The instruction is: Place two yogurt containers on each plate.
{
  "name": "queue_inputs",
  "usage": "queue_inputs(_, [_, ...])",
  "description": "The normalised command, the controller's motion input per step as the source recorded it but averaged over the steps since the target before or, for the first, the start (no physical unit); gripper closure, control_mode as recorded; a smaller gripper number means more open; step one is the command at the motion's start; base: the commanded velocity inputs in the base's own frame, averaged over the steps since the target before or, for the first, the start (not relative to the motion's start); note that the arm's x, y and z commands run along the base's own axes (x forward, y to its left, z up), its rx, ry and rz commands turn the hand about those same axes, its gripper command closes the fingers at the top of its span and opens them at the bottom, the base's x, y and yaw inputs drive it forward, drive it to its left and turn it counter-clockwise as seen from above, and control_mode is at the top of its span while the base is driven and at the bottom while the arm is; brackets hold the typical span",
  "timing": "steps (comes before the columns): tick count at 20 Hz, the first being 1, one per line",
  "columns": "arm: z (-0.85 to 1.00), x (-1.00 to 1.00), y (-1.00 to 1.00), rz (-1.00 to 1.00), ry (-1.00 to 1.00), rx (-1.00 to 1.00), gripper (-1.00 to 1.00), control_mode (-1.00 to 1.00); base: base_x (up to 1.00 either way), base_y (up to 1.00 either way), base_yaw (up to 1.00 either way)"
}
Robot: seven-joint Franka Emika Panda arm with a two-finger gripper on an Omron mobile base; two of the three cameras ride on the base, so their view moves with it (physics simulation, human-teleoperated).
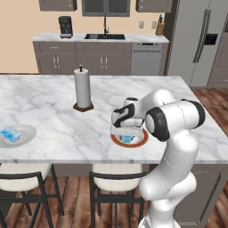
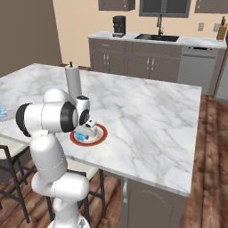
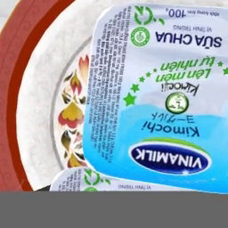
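Yogurt container [image 3: 151, 95] sits right under my pincer [image 1: 128, 136] on the red-rimmed plate [image 1: 116, 139], and I'm clamped on a second one [image 3: 133, 183] beside it. Releasing crooked could tip it onto its neighbour or nudge either off the rim.

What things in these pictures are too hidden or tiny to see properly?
- Red-rimmed plate, left base view: the arm hides most of it, so the yogurts there can't be counted.
- Near yogurt, hand view: cut off at the bottom.
- Grey plate, right base view: cut off by the left edge.
- Yogurts on the grey plate, left base view: too small to count.
- Jaws: hidden.
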Motion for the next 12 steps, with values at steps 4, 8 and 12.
queue_inputs(4, [0.01,0.02,0.01,-0.04,0.00,-0.01,-1.00,-1.00,0.00,0.00,0.00])
queue_inputs(8, [0.13,-0.08,0.00,-0.03,0.00,0.00,-1.00,-1.00,0.00,0.00,0.00])
queue_inputs(12, [0.02,-0.01,-0.07,-0.02,0.03,0.00,-1.00,-1.00,0.00,0.00,0.00])
